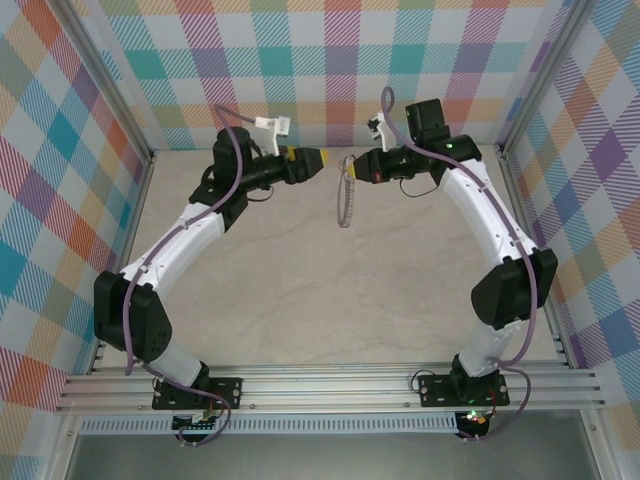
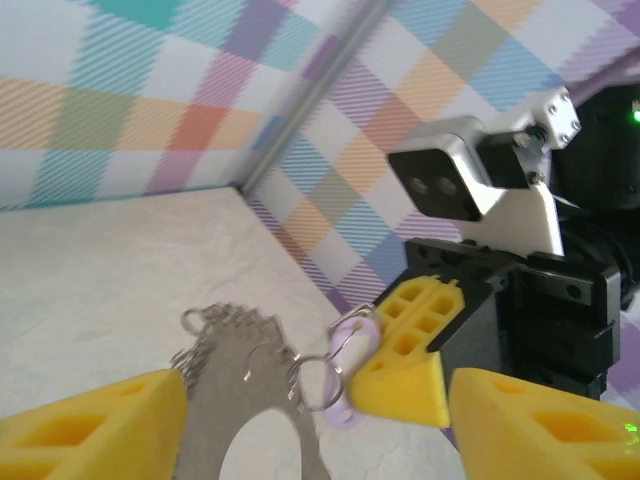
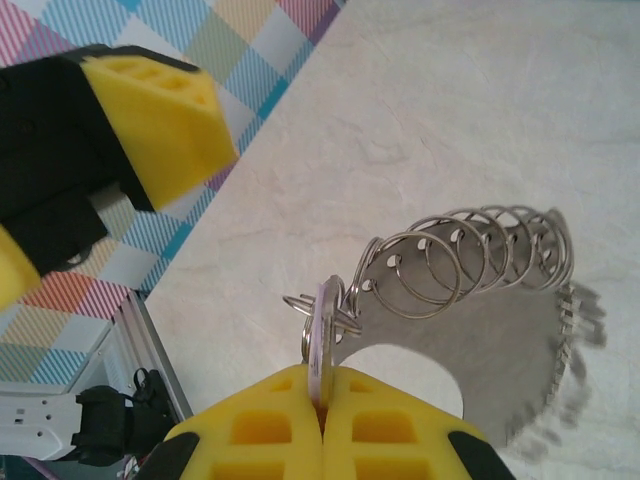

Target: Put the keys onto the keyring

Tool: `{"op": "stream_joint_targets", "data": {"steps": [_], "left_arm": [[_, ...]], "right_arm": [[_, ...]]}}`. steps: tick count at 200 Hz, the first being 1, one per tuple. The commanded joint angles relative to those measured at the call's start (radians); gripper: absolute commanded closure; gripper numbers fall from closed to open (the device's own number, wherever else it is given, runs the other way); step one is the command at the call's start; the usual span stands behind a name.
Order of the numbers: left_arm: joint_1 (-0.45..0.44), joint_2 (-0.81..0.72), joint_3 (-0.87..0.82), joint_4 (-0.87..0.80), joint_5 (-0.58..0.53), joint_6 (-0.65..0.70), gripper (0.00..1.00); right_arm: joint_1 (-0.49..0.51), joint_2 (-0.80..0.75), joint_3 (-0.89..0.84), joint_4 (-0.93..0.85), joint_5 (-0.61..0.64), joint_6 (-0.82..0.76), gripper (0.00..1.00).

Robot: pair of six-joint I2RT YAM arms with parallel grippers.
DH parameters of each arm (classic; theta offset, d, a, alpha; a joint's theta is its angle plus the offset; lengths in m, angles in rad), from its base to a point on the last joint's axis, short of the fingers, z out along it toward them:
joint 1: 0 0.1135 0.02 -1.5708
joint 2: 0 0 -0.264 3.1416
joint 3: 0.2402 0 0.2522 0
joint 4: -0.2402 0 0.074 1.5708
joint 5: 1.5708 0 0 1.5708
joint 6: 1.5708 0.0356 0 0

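My right gripper (image 3: 322, 378) is shut on the edge of the keys' pale lilac tab (image 3: 325, 325), which carries a small wire ring. The keyring (image 3: 505, 335), a flat grey scalloped loop with several wire rings through its holes, hangs from that tab above the table. In the top view the keyring (image 1: 347, 198) dangles below the right gripper (image 1: 355, 165), with my left gripper (image 1: 318, 160) just to its left. My left gripper (image 2: 320, 440) is open, its yellow fingers (image 2: 95, 430) clear of the keyring (image 2: 225, 400) and the lilac tab (image 2: 350, 408), with a gap between.
The beige marbled table (image 1: 330, 290) lies below both grippers. Checked fabric walls (image 1: 60, 170) on metal frames close in the left, back and right sides. An aluminium rail (image 1: 330, 385) runs along the near edge by the arm bases.
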Motion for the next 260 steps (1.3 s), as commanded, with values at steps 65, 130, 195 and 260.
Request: {"op": "stream_joint_targets", "data": {"steps": [65, 130, 195, 260], "left_arm": [[0.131, -0.147, -0.16, 0.017, -0.079, -0.033, 0.06], [0.147, -0.147, -0.155, 0.0, -0.051, -0.03, 0.06], [0.146, -0.172, -0.21, 0.054, -0.039, -0.093, 0.06], [0.142, -0.19, -0.255, 0.055, -0.027, -0.122, 0.06]], "right_arm": [[-0.005, 0.305, 0.252, 0.038, -0.067, 0.027, 1.0], [-0.003, 0.469, 0.348, 0.04, -0.111, 0.047, 1.0], [0.045, 0.29, -0.264, 0.435, -0.078, 0.211, 1.0], [0.123, 0.213, -0.61, 0.621, -0.01, 0.31, 1.0]]}}
